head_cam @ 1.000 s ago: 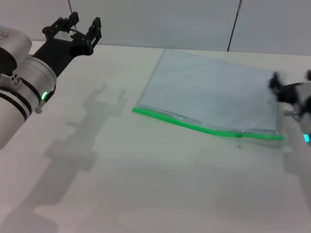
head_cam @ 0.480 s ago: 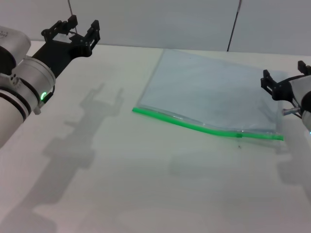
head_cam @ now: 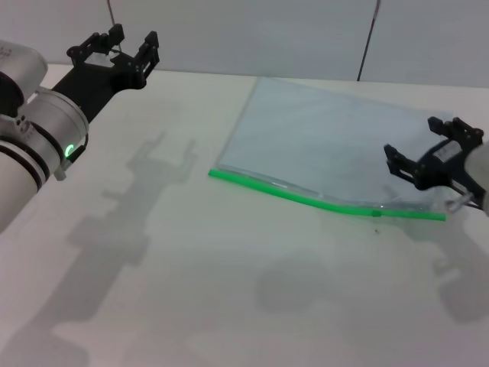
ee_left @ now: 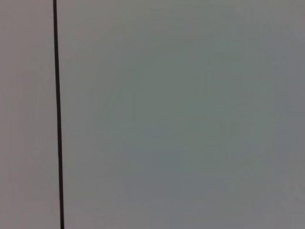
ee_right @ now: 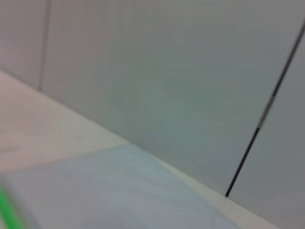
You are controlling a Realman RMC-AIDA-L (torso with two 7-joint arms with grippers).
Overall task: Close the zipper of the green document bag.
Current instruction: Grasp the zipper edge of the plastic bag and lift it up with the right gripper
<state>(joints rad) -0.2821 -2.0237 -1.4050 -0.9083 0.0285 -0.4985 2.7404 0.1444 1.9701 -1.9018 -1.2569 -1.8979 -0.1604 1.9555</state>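
Note:
The green document bag lies flat on the white table, a translucent pale blue-grey pouch right of centre. Its bright green zipper runs along the near long edge, with a tiny dark slider close to the right end. My right gripper hovers open over the bag's right end, just behind the slider. My left gripper is held high at the far left, open and holding nothing. In the right wrist view the bag and a bit of the zipper show, blurred.
A grey wall with dark vertical seams stands behind the table's far edge. The left wrist view shows only that wall. Arm shadows fall on the table at left and near right.
My right gripper has moved in from the right edge, leftward and down over the bag's right end. The left arm has hardly moved.

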